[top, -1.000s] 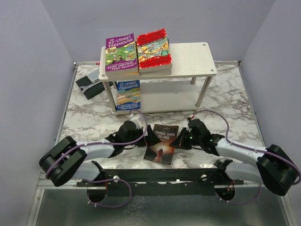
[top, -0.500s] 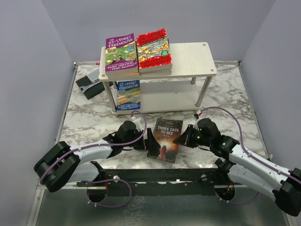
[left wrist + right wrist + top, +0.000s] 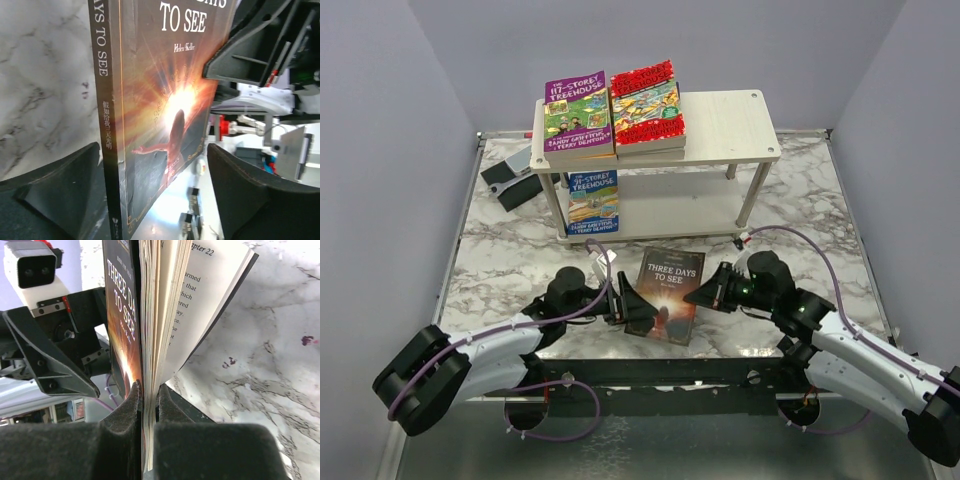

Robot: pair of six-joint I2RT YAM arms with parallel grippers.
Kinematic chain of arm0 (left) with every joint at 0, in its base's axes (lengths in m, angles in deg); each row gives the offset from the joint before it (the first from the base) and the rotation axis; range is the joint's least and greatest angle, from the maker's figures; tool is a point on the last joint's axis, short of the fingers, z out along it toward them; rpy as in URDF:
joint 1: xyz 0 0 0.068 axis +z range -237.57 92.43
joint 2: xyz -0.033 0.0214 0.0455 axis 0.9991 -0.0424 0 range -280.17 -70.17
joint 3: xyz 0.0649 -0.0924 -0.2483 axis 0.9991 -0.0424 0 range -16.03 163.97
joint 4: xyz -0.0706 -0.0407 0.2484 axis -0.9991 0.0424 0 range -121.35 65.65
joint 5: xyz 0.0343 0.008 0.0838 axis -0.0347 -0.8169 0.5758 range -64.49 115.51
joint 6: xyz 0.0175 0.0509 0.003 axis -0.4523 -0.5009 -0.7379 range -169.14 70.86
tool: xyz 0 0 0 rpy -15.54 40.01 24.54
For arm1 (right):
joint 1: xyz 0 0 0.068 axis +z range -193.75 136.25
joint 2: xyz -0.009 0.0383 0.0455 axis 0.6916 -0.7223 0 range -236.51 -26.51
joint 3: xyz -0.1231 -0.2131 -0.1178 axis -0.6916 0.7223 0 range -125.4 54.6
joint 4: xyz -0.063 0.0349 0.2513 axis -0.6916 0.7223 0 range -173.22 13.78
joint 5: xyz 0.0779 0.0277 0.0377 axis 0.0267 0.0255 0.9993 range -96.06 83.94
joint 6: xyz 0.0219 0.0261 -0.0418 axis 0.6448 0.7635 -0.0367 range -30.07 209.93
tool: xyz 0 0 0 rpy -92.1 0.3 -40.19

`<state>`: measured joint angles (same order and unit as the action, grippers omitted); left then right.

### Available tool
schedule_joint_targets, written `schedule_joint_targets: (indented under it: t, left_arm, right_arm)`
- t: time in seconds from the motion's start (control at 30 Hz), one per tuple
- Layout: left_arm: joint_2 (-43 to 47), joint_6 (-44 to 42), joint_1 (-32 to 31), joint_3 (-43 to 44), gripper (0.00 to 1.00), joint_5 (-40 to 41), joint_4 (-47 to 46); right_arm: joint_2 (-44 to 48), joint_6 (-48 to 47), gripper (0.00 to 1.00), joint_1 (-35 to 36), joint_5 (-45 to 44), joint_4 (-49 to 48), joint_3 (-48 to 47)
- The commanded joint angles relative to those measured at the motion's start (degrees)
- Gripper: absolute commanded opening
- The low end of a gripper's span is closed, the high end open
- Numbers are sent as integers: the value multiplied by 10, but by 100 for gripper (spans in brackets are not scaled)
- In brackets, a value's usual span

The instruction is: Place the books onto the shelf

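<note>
1. Right gripper (image 3: 700, 293): jaws pinched on the dark book's (image 3: 667, 293) page edge. Front cover and some pages are clamped; the rest fan open.
2. Left gripper (image 3: 632, 305): jaws wide, straddling the spine side. Can't tell if they touch it.
3. Dark book sits tilted between the grippers, above the table (image 3: 800, 200), near the shelf (image 3: 730, 125).
4. Shelf top: purple book (image 3: 577, 115), red book (image 3: 647, 105). Lower board: blue book (image 3: 592, 202).

White arms (image 3: 505, 338), purple cables (image 3: 555, 437), black left claw (image 3: 633, 305) and right claw (image 3: 698, 293).
</note>
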<state>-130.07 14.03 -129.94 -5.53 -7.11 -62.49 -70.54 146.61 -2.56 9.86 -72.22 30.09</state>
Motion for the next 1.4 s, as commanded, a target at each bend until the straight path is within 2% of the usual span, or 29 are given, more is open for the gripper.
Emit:
schedule_joint_targets:
  t: [0.0,0.23,0.3,0.33,0.37,0.57,0.6,0.63,0.7,0.77,0.87,0.97,1.17,1.37]
  left_arm:
    - [16,65,3,-23,81,-48,-107]
    - [51,91,2,-25,34,-55,-125]
    - [61,97,2,-25,17,-55,-129]
    - [65,101,2,-25,6,-54,-131]
    - [69,105,2,-25,0,-53,-133]
    - [111,121,3,-26,0,-38,-146]
    - [122,122,3,-26,0,-32,-146]
    - [132,125,3,-27,0,-26,-147]
    - [153,131,3,-28,0,-15,-147]
    - [170,135,4,-26,0,-10,-148]
    - [180,140,5,-21,0,-5,-152]
    - [179,145,4,-19,0,-5,-159]
    - [182,150,5,-21,0,10,-170]
    - [194,157,5,-33,0,44,-171]
  right_arm:
    - [8,21,1,3,45,-78,0]
    - [13,12,1,3,40,-65,-15]
    - [15,10,1,2,40,-59,-19]
    - [15,8,0,3,42,-59,-20]
    - [15,8,0,3,45,-60,-20]
    - [26,9,1,3,60,-74,-10]
    - [29,7,4,3,61,-73,-8]
    - [32,6,11,3,63,-72,-6]
    - [37,4,36,3,64,-68,1]
    - [42,5,52,3,66,-72,10]
    - [41,14,64,3,84,-103,30]
    - [36,43,72,3,119,-198,62]
    - [12,112,75,8,172,-361,115]
    - [-14,137,72,50,162,-414,118]
